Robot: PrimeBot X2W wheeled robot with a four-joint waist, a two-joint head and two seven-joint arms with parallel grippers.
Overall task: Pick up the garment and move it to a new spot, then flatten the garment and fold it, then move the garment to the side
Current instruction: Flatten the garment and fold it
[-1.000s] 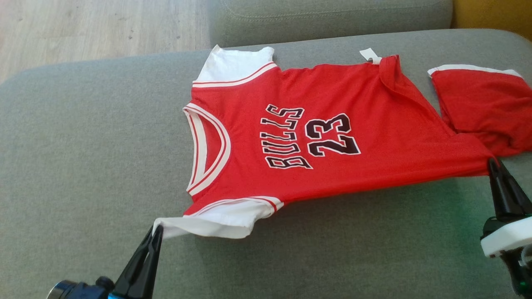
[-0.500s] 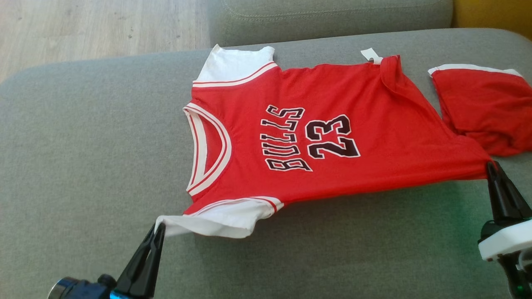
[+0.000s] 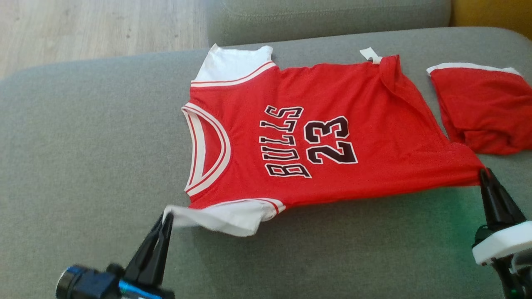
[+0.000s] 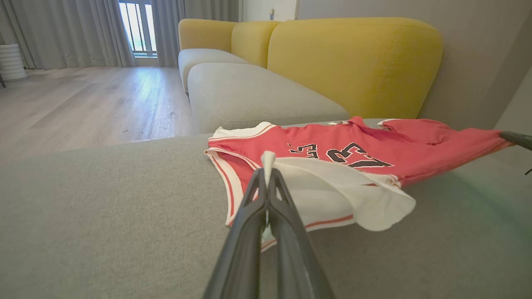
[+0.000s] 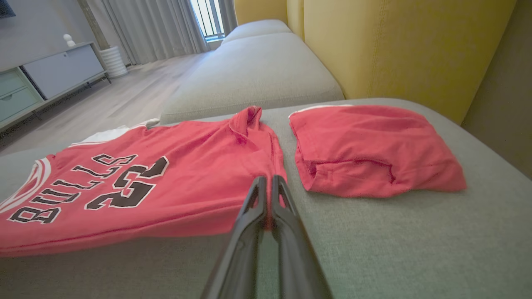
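My L gripper (image 3: 167, 216) was shut on the white sleeve (image 3: 224, 216) tip, R gripper (image 3: 483, 173) shut on the hem corner (image 3: 471, 176). Near edge was held up & taut btwn them so jersey (image 3: 332, 137) could spread flat. Far edge lay on sofa seat (image 3: 83, 145), w/ folded red shorts (image 3: 486, 108) just beside the hem.

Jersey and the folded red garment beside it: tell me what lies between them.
Only a narrow strip of bare grey cushion separates the jersey from the folded red garment. The right wrist view shows it most clearly.
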